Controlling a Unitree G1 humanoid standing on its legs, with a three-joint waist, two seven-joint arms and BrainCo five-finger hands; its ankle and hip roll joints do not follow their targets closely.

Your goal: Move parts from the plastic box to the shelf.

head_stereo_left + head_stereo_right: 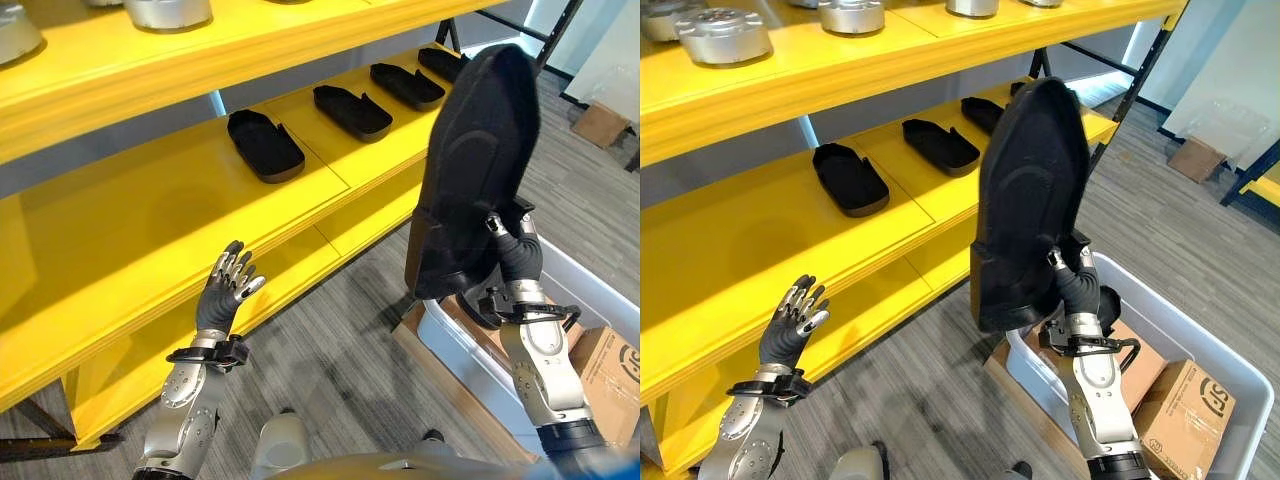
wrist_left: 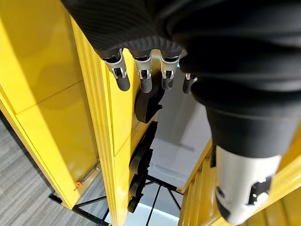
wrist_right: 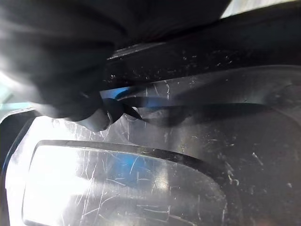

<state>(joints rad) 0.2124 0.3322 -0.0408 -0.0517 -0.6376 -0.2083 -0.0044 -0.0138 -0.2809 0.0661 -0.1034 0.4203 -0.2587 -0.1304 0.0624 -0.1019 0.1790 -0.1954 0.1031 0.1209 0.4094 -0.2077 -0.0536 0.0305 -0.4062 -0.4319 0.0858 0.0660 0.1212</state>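
Left eye view: yellow shelf (image 1: 150, 230) runs across the upper left, middle tier carrying a row of black parts (image 1: 265, 145) lying flat, spaced apart, stretching toward the far right end. Top tier has silver metal castings (image 1: 165, 12) at its edge. Right hand (image 1: 515, 255) holds a large black part (image 1: 475, 170) upright by its lower edge, fingers curled round the rim; part stands over the white plastic box (image 1: 590, 290) at lower right and blocks the far end of the shelf row. Cardboard box (image 1: 610, 365) sits inside the plastic box. Left hand (image 1: 230, 285) is raised in front of the lower shelf edge, fingers spread and relaxed, holding nothing.

Right eye view: same scene; held part is matte black, elongated, rounded at the top, broad and squared at the bottom, with a raised oval contour on its face. Another cardboard box (image 1: 1195, 155) lies on the grey floor (image 1: 1160, 200) well apart.

Left wrist view: fingers (image 2: 120, 75) straight, pointing along the shelf edge; black parts on the tier show past them.

Right wrist view: very close and dark, probably the scratched glossy inside face of the held part, with a dark fingertip (image 3: 94, 117) pressed on it.
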